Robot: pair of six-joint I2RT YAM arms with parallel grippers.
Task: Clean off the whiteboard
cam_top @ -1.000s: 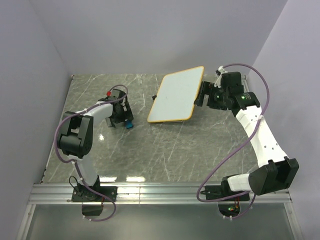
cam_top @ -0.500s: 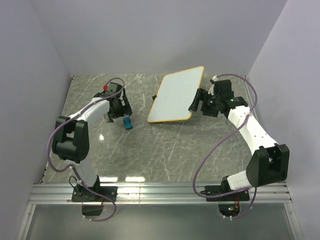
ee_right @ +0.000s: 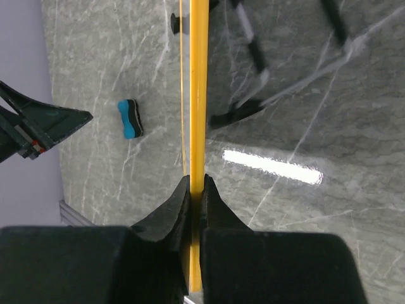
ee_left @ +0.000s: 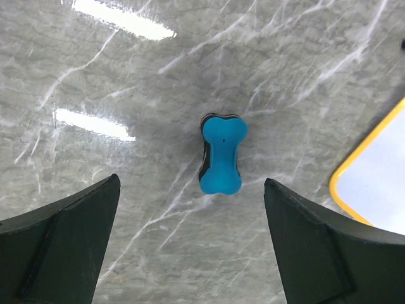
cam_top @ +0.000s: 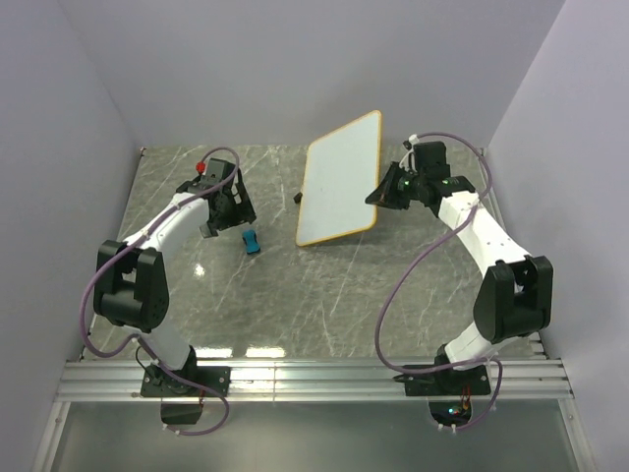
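Right wrist: right claw (ee_right: 195, 185) clamps thin orange-rimmed whiteboard (ee_right: 198, 95); left claw (ee_left: 192, 183) gapes over blue bone-shaped eraser (ee_left: 221, 158).

No lettering legible — whiteboard (cam_top: 339, 182) face bare; no labels, brands, numbers

blank white whiteboard (cam_top: 339, 182) with orange-yellow rim, tilted up on edge, far-centre of the table

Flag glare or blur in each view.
Left wrist: two glare streaks on the table, eraser sharp. Right wrist: one glare strip, smeared dark shapes right of the whiteboard rim. Top external: faint reflections near the front edge, otherwise sharp.
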